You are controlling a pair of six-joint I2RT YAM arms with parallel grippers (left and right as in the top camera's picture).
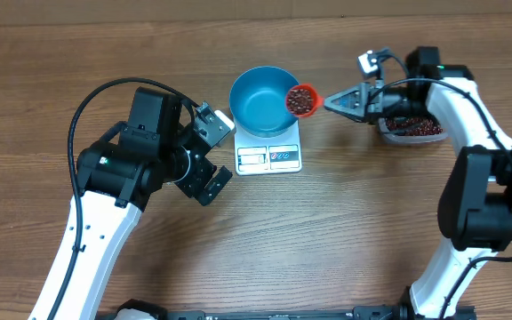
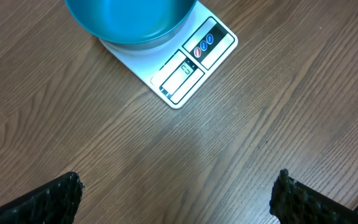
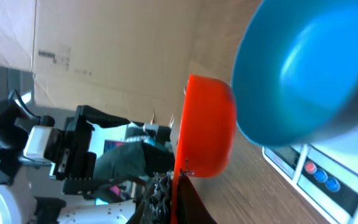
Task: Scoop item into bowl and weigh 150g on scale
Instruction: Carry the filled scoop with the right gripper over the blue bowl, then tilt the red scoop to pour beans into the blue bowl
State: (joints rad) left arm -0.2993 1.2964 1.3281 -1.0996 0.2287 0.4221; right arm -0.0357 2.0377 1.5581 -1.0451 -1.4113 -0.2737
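Note:
The blue bowl sits on the white scale, and its inside looks bare. Over the bowl's right rim hangs an orange scoop filled with red-brown beans, its handle pinched in my shut right gripper. In the right wrist view the scoop is side-on beside the bowl. More beans lie in a clear tub under the right arm. My left gripper stands open just left of the scale, holding nothing. The left wrist view shows the scale's display and the bowl ahead of its wide-apart fingertips.
The clear tub stands at the right behind the right arm. A cardboard wall runs along the table's far edge. Bare wooden tabletop stretches in front of the scale between both arms.

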